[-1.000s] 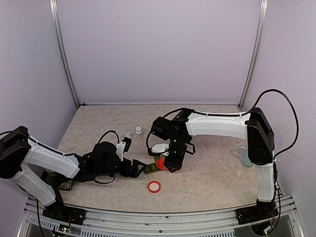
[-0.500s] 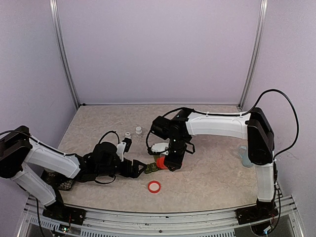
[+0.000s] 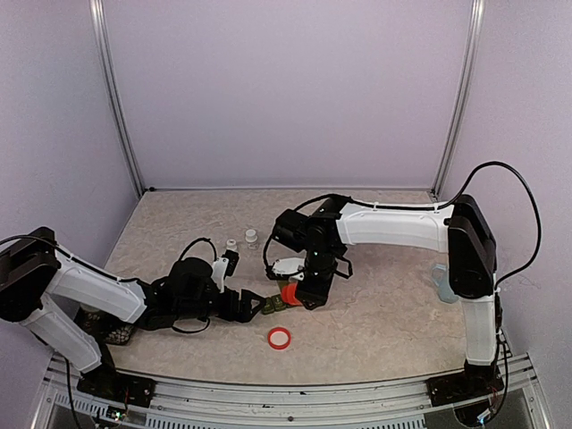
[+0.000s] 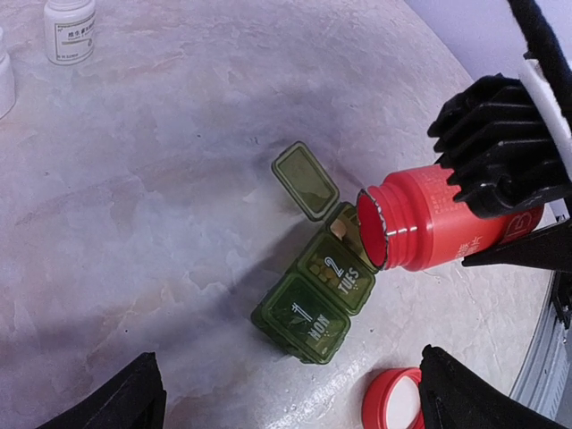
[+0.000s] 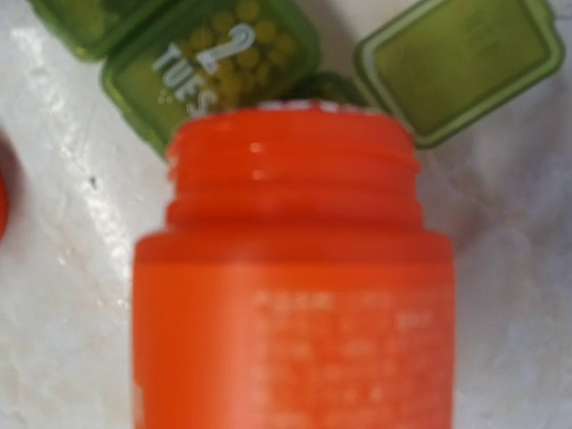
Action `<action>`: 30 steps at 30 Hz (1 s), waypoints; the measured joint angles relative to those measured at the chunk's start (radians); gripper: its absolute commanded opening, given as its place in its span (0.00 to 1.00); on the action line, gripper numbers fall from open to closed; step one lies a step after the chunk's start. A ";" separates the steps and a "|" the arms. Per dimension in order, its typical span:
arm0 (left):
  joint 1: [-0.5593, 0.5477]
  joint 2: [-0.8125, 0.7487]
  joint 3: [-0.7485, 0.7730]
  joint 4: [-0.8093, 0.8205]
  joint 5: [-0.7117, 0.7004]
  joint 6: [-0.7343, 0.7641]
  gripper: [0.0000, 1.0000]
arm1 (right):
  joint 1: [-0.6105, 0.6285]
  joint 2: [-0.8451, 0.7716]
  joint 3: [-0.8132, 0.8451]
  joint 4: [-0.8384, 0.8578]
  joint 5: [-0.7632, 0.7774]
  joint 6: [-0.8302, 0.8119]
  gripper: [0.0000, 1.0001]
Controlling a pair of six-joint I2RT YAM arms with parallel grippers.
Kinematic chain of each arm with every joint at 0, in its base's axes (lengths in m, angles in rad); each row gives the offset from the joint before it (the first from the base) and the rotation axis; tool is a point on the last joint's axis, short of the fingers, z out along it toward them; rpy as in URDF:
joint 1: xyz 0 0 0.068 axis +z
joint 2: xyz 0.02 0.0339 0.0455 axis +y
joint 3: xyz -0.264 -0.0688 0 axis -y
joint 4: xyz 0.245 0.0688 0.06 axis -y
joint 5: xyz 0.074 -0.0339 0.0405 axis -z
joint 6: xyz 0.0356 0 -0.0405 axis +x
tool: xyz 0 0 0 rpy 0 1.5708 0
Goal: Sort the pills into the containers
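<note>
My right tool grips the red bottle, which is uncapped and tipped on its side with its mouth just over the open end compartment of the containers. My left tool stands wide and empty just beside that strip. The containers sit toward the near edge of the surface, about midway along it. The red cap lies nearer still.

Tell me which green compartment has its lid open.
The end compartment at the mouth of the red bottle: its lid is flipped back. Those marked 1 MON and 2 TUES are shut.
</note>
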State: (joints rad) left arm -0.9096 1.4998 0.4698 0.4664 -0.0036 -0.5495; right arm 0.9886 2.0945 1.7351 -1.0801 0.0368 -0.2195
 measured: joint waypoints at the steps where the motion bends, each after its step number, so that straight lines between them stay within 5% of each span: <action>1: 0.000 0.000 0.000 0.001 0.000 0.000 0.96 | 0.000 0.000 -0.004 -0.001 0.000 0.000 0.31; 30: 0.000 0.000 0.000 0.005 0.001 -0.003 0.96 | 0.000 -0.002 0.002 0.003 0.013 0.000 0.30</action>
State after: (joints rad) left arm -0.9096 1.4994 0.4698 0.4713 -0.0029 -0.5522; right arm 0.9886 2.0926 1.7374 -1.0771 0.0494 -0.2195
